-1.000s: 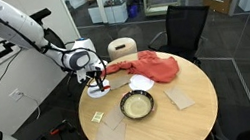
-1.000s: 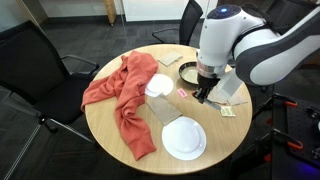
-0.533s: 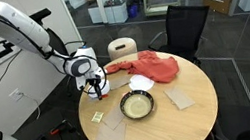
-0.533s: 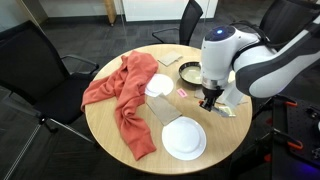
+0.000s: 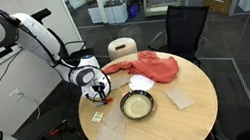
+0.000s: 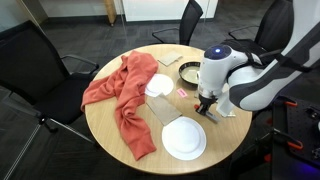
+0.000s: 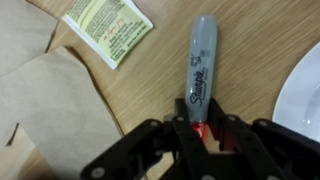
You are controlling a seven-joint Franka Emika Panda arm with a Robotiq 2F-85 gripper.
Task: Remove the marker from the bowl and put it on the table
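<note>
My gripper [image 7: 200, 138] is shut on the marker [image 7: 200, 62], a grey Sharpie with an orange-red end held between the fingers. The marker points away from me, low over the light-wood table [image 7: 250, 40], between a paper packet and a white plate. In both exterior views the gripper [image 5: 95, 89] [image 6: 205, 104] hangs low at the table's edge, apart from the bowl [image 5: 137, 105]. The dark-rimmed bowl is partly hidden behind my arm in an exterior view [image 6: 186, 70]. I cannot tell whether the marker touches the wood.
A green-and-white packet [image 7: 108, 25] and brown paper napkins [image 7: 50, 90] lie on one side of the marker. A white plate [image 7: 305, 95] [image 6: 184, 138] lies on the other side. A red cloth [image 5: 153, 68] [image 6: 122, 95] covers the far part of the table. Chairs stand around it.
My arm has come down towards the tabletop near the plate, with the marker still held. The bowl, cloth and plate have not moved.
</note>
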